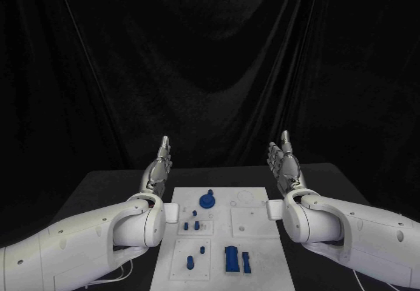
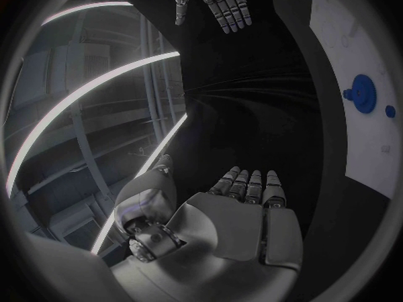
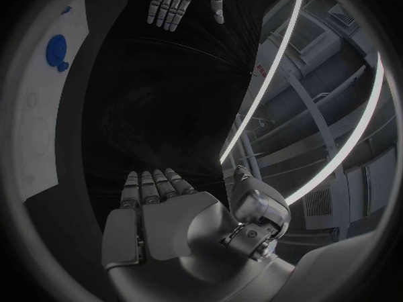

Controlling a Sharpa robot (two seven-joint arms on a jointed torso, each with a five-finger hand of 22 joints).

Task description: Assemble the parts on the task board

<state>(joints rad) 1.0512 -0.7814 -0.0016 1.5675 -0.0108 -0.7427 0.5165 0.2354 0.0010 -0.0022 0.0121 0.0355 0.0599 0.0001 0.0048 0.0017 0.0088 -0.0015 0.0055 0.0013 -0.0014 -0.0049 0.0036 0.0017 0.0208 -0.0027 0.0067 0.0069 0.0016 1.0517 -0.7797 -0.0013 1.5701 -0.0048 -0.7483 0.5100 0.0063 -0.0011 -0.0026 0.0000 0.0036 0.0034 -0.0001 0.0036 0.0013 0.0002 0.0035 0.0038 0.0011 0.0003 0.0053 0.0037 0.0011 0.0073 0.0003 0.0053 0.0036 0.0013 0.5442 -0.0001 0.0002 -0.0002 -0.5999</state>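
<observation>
- The white rectangular task board [image 1: 217, 239] lies flat in the middle of the black tabletop [image 1: 105, 182], between the two white arms.
- On the board, a round blue disc-shaped part [image 1: 207, 200] sits toward the far end, small blue pegs [image 1: 191, 225] stand near the middle, and a blue block-shaped part [image 1: 231, 259] with a slimmer blue piece [image 1: 246, 262] beside it lies toward the near end, next to another small blue peg [image 1: 190, 262].
- The silver many-fingered left hand [image 1: 158, 170] is raised beside the board's far left corner, fingers straight and pointing away, holding nothing and touching nothing.
- The silver many-fingered right hand [image 1: 287, 162] mirrors it at the far right corner, equally straight-fingered and empty.
- Judged from this, no part is in hand. The pose would fit arms parked ahead of the assembly or drawn back after it; whether the blue parts are seated in their final places is too small to tell.
- Any further move would call for a hand to come down over the board and close on a small part, which needs a fine pinch.
- The head view shows the board's whole layout and both arms at once.
- The left wrist view shows the left hand's flat palm [image 2: 239, 225] from behind, the right hand [image 2: 214, 3] opposite, and the disc [image 2: 362, 92] on the board edge [image 2: 369, 154].
- The right wrist view gives the mirror: its own palm [image 3: 160, 221], the left hand [image 3: 178, 0] opposite, and the disc [image 3: 57, 49].
</observation>
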